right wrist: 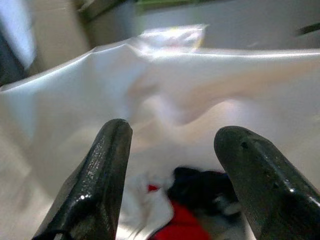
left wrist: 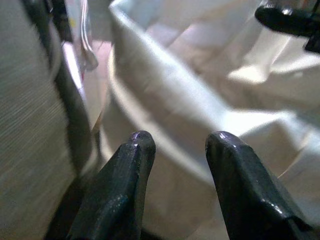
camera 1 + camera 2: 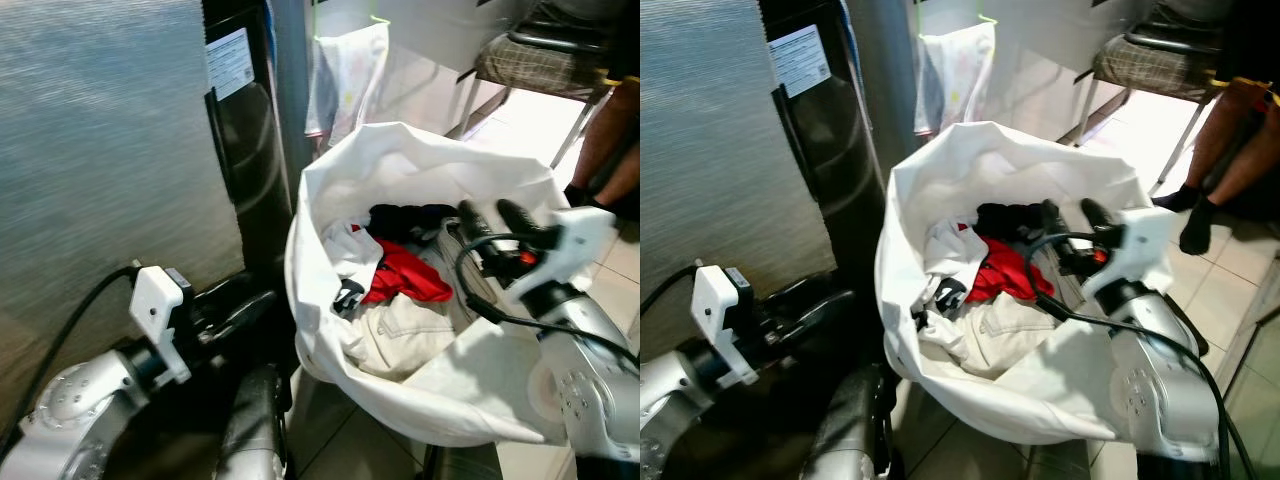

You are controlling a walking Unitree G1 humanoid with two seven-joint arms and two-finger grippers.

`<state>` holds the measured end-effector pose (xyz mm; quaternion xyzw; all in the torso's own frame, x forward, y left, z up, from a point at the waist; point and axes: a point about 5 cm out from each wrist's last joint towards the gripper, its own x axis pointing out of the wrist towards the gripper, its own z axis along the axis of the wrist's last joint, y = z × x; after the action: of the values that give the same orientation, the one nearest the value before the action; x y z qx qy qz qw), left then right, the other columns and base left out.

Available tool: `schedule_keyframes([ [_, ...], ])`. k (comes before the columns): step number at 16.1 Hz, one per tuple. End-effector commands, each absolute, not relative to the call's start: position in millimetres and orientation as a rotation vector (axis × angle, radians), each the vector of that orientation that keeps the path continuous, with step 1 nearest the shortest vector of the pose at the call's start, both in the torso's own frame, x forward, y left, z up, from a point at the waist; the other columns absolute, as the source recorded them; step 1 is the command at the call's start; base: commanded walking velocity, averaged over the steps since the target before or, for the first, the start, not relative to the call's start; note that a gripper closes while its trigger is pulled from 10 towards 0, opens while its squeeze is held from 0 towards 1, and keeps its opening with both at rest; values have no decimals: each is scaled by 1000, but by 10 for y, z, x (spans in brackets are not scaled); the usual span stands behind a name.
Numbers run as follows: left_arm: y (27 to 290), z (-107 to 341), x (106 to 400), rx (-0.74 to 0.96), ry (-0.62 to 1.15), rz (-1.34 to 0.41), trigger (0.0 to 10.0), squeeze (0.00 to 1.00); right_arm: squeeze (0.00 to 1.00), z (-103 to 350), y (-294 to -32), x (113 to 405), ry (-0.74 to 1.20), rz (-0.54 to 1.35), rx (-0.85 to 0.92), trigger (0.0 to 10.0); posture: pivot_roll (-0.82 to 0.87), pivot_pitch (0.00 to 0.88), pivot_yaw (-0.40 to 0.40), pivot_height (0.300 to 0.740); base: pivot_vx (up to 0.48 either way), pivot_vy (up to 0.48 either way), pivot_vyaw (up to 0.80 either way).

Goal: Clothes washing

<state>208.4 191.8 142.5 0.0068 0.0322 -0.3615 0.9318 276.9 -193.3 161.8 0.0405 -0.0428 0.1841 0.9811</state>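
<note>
The left hand [image 2: 172, 145] hangs low just outside the white laundry bag [image 3: 330, 205], fingers parted around nothing. The right hand [image 1: 172, 137] reaches over the bag's right rim, fingers spread wide and empty. Inside the bag lie a beige garment [image 3: 405, 335], a red garment [image 3: 410, 275] and a dark garment [image 3: 405, 215]. Beyond it, a towel [image 3: 350, 70] hangs, and a person's leg [image 3: 1230, 140] is at the far right.

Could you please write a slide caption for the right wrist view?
Open right tool poised above the white laundry bag, aimed at the red garment and dark garment.
</note>
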Motion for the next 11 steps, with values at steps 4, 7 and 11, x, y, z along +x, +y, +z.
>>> schedule_keyframes([
  [4,1916,1431,2103,60,113,-787,10000,0,0,1202,-1314,2956,157,755,-27,10000,-15,84,107,538,0,0,0],
  [7,1868,1359,2021,63,159,-830,10000,0,0,909,-1256,3125,294,685,-119,10000,10,98,97,538,0,0,0],
  [11,1811,1448,1974,40,135,-813,10000,0,0,887,-1573,3502,288,333,-65,10000,67,163,82,538,0,0,0],
])
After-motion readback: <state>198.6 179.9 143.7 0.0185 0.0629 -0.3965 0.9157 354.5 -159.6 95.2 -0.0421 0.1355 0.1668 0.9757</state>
